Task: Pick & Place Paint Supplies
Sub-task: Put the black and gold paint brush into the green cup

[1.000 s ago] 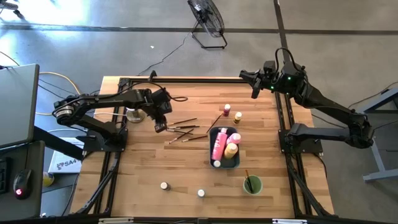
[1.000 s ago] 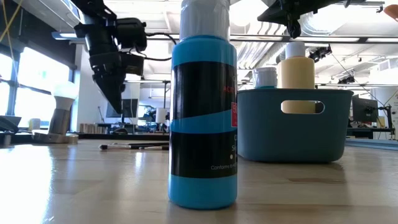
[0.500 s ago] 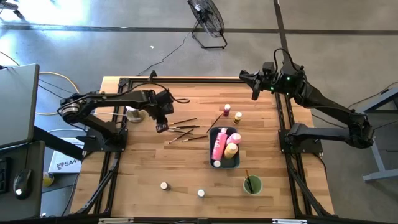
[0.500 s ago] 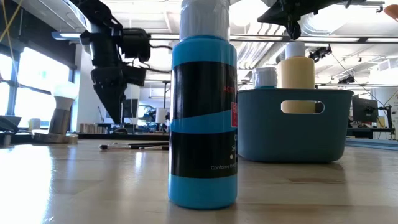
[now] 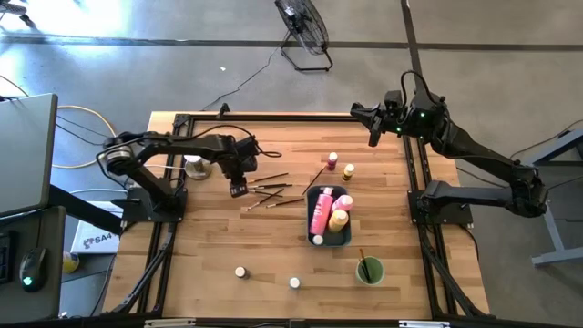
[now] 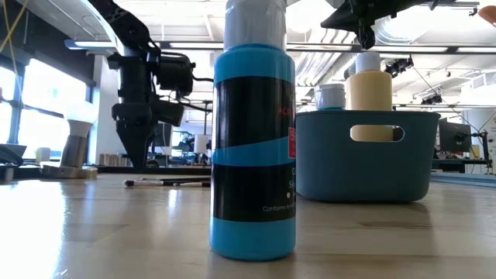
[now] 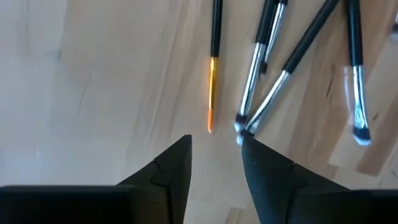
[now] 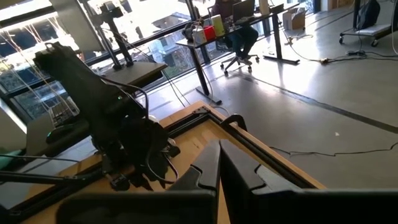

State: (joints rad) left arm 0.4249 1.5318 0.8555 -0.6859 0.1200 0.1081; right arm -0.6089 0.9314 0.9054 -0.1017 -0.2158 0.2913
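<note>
Blue bottle [image 6: 253,147] close up, blue-grey tray [image 6: 364,159] behind, left gripper [image 6: 141,159] above paintbrushes [image 6: 167,182]

- wooden table [image 5: 209,246], light planks, black frame round its edge
- blue-grey tray [image 5: 344,235] right of centre, cut-out handle facing the low camera
- green cup [image 5: 370,271] near-right of the tray, apart from it
- floor fan [image 5: 305,27] on the grey floor beyond the far edge
- monitor [image 5: 25,155] and mouse [image 5: 30,271] on a desk left of the table

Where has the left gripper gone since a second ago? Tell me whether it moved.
Yes. In the low view the left gripper has shifted slightly downward, closing on the ends of the paintbrushes lying on the table.
</note>
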